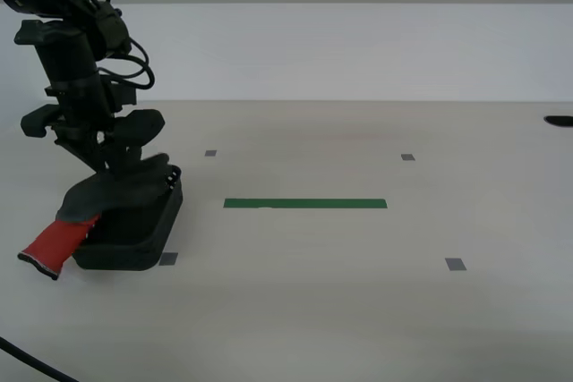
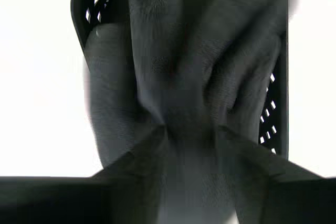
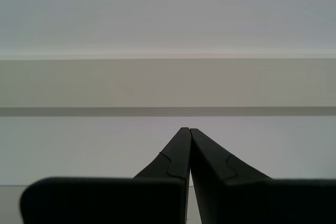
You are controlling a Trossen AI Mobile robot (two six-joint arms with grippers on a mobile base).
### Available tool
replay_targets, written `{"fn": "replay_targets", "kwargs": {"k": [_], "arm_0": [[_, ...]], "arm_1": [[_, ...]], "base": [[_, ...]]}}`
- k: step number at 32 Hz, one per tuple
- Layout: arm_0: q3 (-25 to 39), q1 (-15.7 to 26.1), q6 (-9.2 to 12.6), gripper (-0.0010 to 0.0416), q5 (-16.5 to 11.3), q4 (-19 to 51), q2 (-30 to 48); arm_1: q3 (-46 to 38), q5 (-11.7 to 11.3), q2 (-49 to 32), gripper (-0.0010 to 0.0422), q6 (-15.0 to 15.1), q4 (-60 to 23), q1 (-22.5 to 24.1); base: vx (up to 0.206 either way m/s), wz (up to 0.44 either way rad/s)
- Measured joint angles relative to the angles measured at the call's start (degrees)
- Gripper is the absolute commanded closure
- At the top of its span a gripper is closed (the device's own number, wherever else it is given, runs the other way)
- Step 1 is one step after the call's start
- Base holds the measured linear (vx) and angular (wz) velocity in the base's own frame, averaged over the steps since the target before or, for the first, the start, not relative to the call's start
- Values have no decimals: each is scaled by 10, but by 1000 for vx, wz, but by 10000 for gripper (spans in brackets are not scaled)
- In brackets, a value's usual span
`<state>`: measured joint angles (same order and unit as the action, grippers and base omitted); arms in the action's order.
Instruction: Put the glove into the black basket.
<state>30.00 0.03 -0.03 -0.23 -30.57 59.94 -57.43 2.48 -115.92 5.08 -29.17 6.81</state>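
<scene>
The table (image 1: 358,310) is a pale, wide surface, and everything else sits on it near the black basket (image 1: 134,234), which I take as the landmark. There is one basket, a small dark rectangular tub with rows of small holes in its sloping sides, seen in the second wrist view (image 2: 89,3) as a rounded rim with perforations to either side of the fabric.

One arm (image 1: 76,69) stands directly above the basket, reaching down into it. My second gripper (image 1: 125,167) hangs just over the basket's open top, and its jaws are pinched on the glove (image 1: 112,190): in the second wrist view the two fingers (image 2: 131,171) come in close against a bunched fold of dark grey fabric (image 2: 178,77), leaving only the cloth between them.

There is one glove. Its dark hand and fingers lie draped across the basket's top and partly inside, while its red cuff (image 1: 55,243) hangs out over the basket's end towards the exterior view's left, sloping down to near the table.

My first gripper (image 3: 188,132) points at a plain wall, away from the basket; its jaws are pressed together with the tips meeting and nothing between them.

On the table beyond the basket, towards the exterior view's right, lies one green tape strip (image 1: 304,204). Four small grey tape squares (image 1: 456,264) mark the table, one of them just beside the basket's corner.
</scene>
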Motion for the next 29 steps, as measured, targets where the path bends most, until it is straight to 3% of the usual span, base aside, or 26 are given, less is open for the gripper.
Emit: {"fn": "replay_targets", "kwargs": {"k": [4,8,12,14,16,17,18,20,29], "arm_0": [[0,0,0,405,0,0,0],[0,0,0,405,0,0,0],[0,0,0,405,0,0,0],[0,0,0,405,0,0,0],[0,0,0,405,0,0,0],[0,0,0,405,0,0,0],[0,0,0,405,0,0,0],[0,0,0,405,0,0,0],[0,0,0,405,0,0,0]], "arm_1": [[-6,0,0,203,-13,-6,0],[-31,0,2,194,-16,-44,0],[-72,0,1,230,-17,-88,1],[-81,0,0,283,-19,-92,1],[-82,0,0,300,-19,-93,1],[-82,0,0,324,-20,-94,1],[-82,0,0,376,-20,-93,1],[-82,0,0,409,-20,-94,1],[-82,0,0,411,-20,-94,1]], "base": [[0,0],[0,0],[0,0],[0,0],[0,0],[0,0],[0,0],[0,0],[0,0]]}}
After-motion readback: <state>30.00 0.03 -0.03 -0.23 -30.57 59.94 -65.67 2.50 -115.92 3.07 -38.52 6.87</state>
